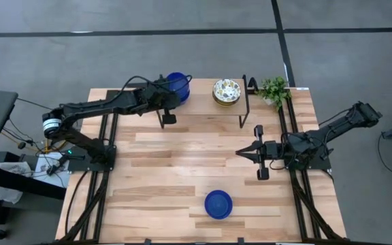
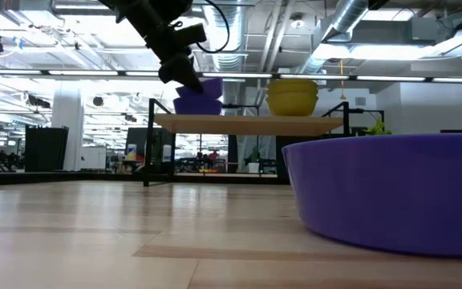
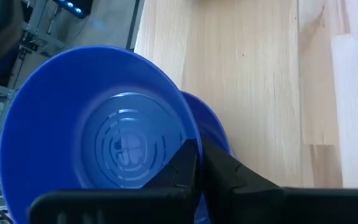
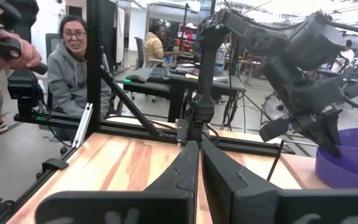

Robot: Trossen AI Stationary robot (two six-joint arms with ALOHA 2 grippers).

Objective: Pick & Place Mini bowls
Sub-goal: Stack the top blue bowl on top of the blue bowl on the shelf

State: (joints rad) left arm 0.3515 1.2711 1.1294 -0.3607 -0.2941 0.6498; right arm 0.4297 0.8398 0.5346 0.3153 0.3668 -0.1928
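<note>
1. Left end effector: fingers clamped on the rim of the top glossy blue bowl (stacked pair) at the shelf's left end.
2. Right end effector: fingers together, above the counter's right side.
3. Lone round blue bowl: near the front edge.
4. Floral bowls: stacked on the shelf.

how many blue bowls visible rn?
3: two stacked on the shelf's left end, upper blue bowl gripped at its rim by the left hand, lower blue bowl beneath; front blue bowl alone on the table.
</note>
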